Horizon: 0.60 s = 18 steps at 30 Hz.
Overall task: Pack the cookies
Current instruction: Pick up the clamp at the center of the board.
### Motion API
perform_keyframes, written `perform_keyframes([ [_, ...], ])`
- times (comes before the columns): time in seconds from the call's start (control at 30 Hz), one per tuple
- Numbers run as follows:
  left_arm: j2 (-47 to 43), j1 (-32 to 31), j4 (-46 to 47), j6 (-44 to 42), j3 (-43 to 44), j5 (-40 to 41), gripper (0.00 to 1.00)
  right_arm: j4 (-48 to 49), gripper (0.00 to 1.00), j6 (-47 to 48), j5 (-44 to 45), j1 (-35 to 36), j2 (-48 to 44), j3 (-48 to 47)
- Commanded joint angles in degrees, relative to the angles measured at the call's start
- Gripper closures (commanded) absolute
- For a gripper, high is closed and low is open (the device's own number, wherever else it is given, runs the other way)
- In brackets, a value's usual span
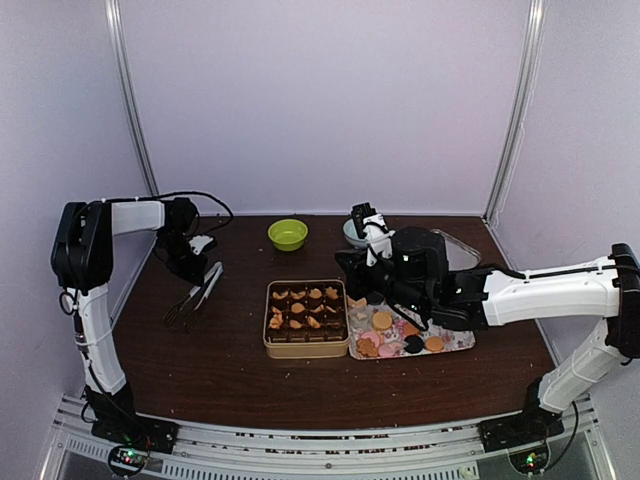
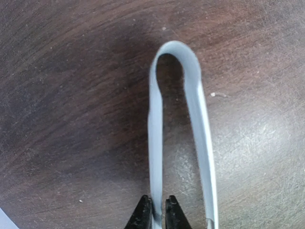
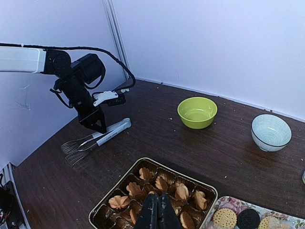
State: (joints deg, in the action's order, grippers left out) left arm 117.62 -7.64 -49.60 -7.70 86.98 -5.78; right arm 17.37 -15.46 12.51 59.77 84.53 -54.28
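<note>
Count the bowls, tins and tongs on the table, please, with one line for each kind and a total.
Bowls: 2 (green bowl, striped bowl)
Tin: 1
Tongs: 1
Total: 4

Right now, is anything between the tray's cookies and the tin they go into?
Nothing visible is. The open tin lies right beside the tray of loose cookies; the shut right gripper hangs above the tin, empty.

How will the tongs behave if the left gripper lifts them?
The tongs are a thin bent strip, so they are probably springy and light. The left gripper pinches only one arm, so they may twist or swing. The smooth strip could also slip.
</note>
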Motion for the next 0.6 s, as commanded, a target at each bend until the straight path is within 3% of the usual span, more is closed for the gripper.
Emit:
perform_keyframes([
  [0.0, -0.81, -1.01, -0.19, -3.00, -1.94, 0.91, 0.77, 0.78, 0.99, -0.32, 1.10, 0.26, -1.79, -0.47],
  [0.1, -1.73, -1.54, -0.22, -3.77, -2.79, 1.78, 0.64, 0.82, 0.99, -0.27, 1.19, 0.31, -1.83, -0.47],
  [0.2, -3.26, -1.54, -1.50, -3.81, -3.11, 2.03, 0.60, 0.75, 0.99, -0.27, 1.17, 0.26, -1.84, -0.47],
  [0.37, -6.42, -1.26, -2.55, -4.69, -6.87, 2.78, 0.60, 0.52, 0.99, -0.09, 1.23, 0.26, -2.07, -0.55],
  [0.57, -7.05, -0.56, -1.89, -5.97, -10.89, 2.54, 0.72, 0.37, 0.99, -0.18, 1.14, 0.27, -2.07, -0.73],
])
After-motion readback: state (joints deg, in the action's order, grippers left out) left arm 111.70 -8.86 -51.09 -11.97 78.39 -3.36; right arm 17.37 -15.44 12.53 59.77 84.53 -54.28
